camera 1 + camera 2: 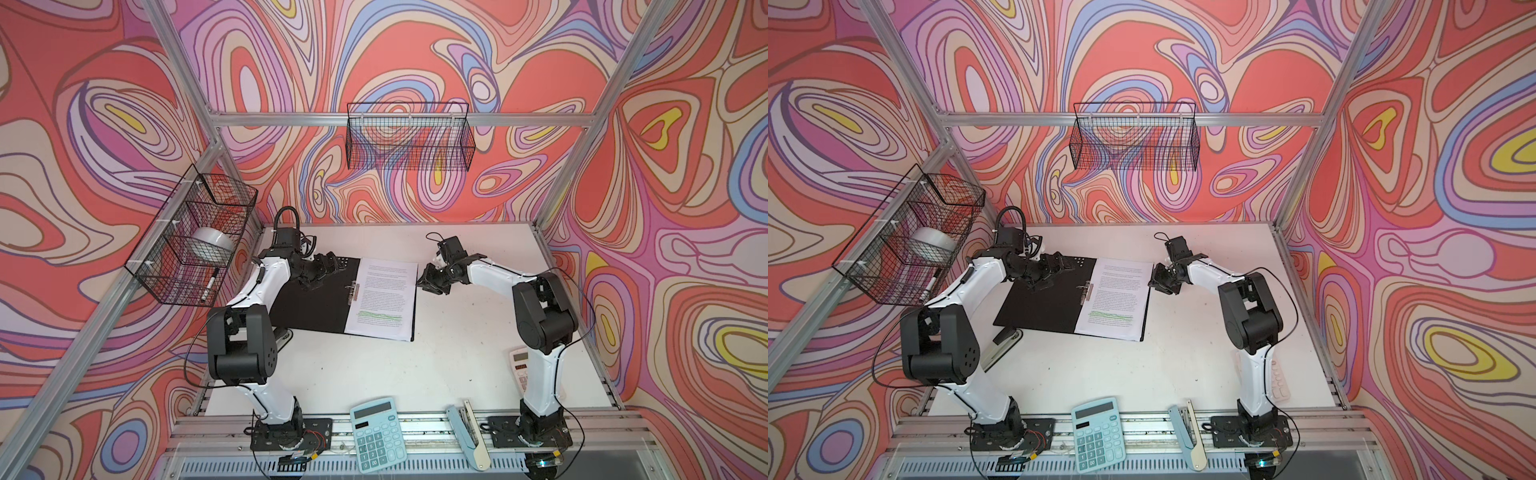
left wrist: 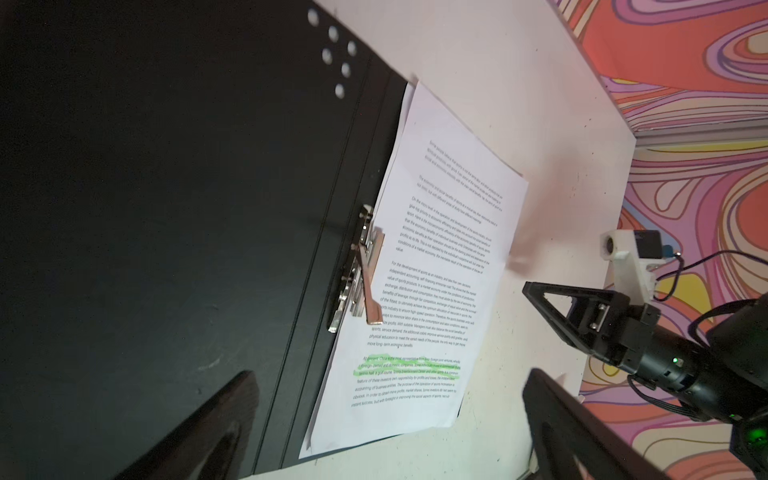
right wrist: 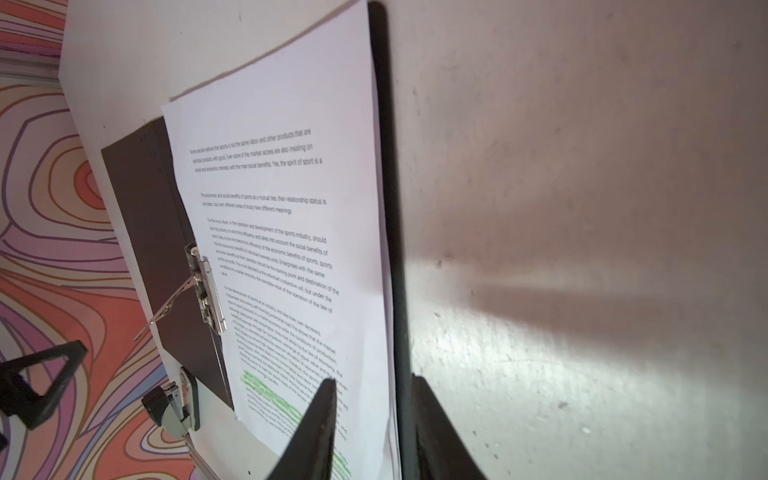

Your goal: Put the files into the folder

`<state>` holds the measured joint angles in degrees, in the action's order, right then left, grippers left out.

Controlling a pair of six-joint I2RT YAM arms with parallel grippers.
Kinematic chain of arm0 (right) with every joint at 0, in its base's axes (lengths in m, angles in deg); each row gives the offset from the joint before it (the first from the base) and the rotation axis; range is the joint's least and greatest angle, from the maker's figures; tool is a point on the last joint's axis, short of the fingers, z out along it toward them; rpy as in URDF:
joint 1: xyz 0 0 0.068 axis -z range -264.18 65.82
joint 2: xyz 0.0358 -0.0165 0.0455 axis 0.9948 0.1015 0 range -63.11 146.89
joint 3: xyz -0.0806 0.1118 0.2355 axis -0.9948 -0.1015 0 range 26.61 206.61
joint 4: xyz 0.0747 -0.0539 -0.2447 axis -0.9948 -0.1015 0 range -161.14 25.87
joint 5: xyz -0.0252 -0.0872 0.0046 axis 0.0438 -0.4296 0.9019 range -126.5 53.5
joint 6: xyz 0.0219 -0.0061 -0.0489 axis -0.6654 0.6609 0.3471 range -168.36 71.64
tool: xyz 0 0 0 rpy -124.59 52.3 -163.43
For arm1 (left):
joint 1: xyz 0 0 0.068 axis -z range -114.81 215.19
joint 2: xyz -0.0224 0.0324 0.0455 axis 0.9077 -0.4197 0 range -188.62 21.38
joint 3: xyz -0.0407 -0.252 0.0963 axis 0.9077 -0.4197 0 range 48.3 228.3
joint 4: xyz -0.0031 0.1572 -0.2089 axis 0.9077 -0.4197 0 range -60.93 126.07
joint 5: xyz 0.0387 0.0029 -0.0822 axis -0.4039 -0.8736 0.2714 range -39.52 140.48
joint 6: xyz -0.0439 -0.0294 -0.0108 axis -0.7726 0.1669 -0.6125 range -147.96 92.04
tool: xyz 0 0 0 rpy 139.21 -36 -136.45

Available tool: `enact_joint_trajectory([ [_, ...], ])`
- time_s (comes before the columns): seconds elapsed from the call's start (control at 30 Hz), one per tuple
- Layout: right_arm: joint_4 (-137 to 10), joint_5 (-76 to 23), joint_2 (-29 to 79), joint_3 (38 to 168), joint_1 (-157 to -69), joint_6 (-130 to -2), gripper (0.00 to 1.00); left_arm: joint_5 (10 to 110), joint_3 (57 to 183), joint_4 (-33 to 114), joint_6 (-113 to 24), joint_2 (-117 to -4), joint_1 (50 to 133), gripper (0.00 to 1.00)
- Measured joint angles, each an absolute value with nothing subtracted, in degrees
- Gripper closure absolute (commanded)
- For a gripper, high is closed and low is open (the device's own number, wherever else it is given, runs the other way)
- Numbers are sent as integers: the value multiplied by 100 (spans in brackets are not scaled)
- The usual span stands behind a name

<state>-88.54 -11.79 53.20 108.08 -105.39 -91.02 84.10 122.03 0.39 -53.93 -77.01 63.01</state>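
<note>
— Since the folder [image 1: 316,307] lies open, which way does it run?
— It lies flat on the left half of the white table [image 1: 457,340] with its black inside up. The spine and long edges run from upper frame to lower, leaning slightly.
— And the files [image 1: 384,295]?
— They're on its right half, long axis along the spine. The text heads toward the upper frame, with green lines near the lower end. The metal clip [image 1: 353,293] sits at their left edge.
— Jaws?
— Over the black left half, the left gripper [image 1: 326,272] hangs spread wide and empty. Just beside the files' right edge, the right gripper [image 1: 422,284] has its jaws a little apart, pinching nothing.
— The room?
— The walls [image 1: 415,62] are swirled red, pink and purple. A teal calculator [image 1: 378,434] and a pale stapler [image 1: 467,436] lie at the lower edge.
</note>
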Motion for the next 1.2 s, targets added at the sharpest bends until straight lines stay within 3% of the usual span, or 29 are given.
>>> enact_joint_trajectory([
  [0.57,-8869,-952,5958,11527,-10259,-9089,67,9689,11075,1486,-5804,-8295,6550,0],
  [1.2,-8784,-373,6238,11667,-10054,-9082,66,8837,11242,1708,-5702,-8411,7057,0],
])
